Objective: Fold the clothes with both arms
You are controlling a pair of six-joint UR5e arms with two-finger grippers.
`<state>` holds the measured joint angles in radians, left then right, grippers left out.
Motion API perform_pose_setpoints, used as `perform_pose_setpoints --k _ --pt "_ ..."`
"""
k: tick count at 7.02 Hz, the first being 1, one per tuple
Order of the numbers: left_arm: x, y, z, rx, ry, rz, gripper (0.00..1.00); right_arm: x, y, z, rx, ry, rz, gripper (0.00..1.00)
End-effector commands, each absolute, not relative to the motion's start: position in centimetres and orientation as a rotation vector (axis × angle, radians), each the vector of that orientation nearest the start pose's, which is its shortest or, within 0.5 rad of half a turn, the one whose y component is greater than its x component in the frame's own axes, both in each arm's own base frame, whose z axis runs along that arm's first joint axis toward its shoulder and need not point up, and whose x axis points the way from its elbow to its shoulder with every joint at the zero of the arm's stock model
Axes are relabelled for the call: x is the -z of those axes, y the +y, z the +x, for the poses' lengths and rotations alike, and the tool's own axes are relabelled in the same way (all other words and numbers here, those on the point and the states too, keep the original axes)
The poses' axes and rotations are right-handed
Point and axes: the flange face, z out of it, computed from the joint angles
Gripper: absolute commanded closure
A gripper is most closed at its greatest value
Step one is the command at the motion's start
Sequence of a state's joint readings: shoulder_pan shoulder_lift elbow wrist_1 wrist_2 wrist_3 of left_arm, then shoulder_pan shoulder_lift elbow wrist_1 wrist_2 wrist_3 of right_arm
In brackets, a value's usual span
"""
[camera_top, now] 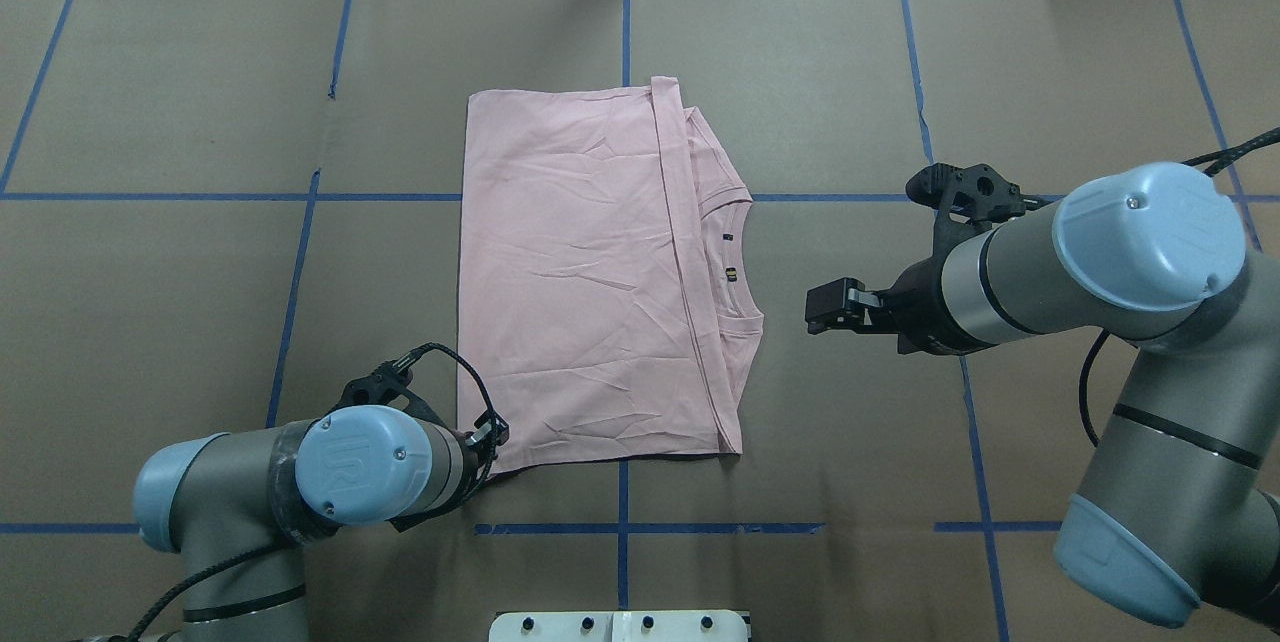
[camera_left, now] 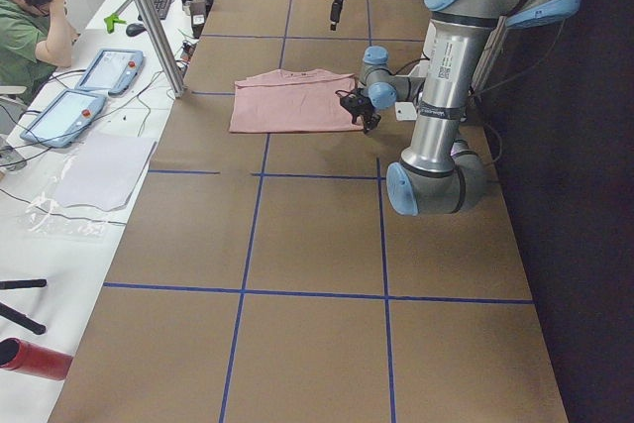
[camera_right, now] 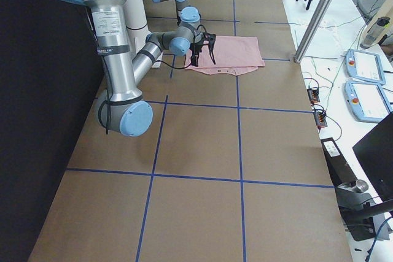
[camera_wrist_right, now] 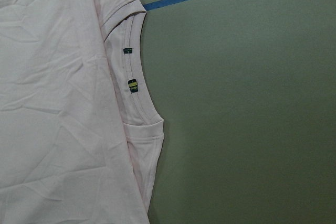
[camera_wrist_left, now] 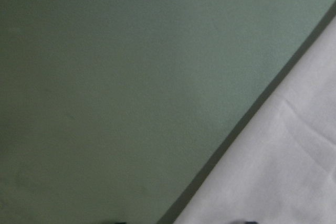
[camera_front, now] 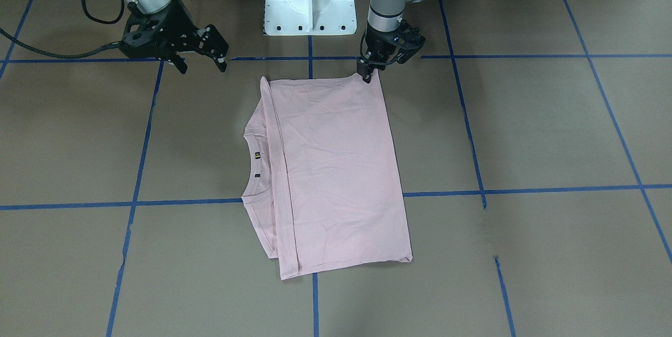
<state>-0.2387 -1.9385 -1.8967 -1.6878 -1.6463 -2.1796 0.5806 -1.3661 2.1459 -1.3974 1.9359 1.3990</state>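
Pink T-shirt (camera_front: 336, 169) folded flat — right claw (camera_front: 202, 65) spread, near it; left claw (camera_front: 367, 73) at its corner — grip impossible to tell.

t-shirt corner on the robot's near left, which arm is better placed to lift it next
Left. The left gripper sits at that T-shirt corner; the right gripper hangs open beside the collar, off the cloth.

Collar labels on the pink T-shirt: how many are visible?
2. Both sit inside the collar: a small dark label and, beside it, a yellow-striped label. Folded cloth may hide more.
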Motion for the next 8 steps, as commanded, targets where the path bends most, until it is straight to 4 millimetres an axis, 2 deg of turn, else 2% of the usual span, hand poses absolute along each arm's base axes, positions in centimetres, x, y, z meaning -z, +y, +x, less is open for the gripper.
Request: perform_pose_setpoints --k 1,2,4,6,7,8 --pt "-30.1 -26.0 54.9 0.758 0.812 -0.227 0.95 -27.6 -35.6 -36.3 -0.202 -1.000 0.034 0.00" --pt "-29.7 -26.0 54.6 0.751 0.820 -0.226 1.00 -27.6 -35.6 -36.3 -0.203 -0.999 0.033 0.00" --pt "-29.1 -25.9 54.4 0.738 0.832 -0.230 1.00 -27.6 -35.6 -36.3 -0.202 -0.999 0.032 0.00" --pt "-27.2 -26.2 52.8 0.663 0.883 -0.195 1.00 -28.3 -35.6 -37.1 -0.211 -0.980 0.014 0.00" --pt "-27.1 -26.7 52.4 0.644 0.887 -0.177 1.00 -28.1 -36.5 -38.7 -0.220 -0.973 0.009 0.00" --pt "-27.1 -27.5 52.1 0.655 0.891 -0.170 1.00 -27.5 -37.6 -41.9 -0.285 -0.966 -0.035 0.00"
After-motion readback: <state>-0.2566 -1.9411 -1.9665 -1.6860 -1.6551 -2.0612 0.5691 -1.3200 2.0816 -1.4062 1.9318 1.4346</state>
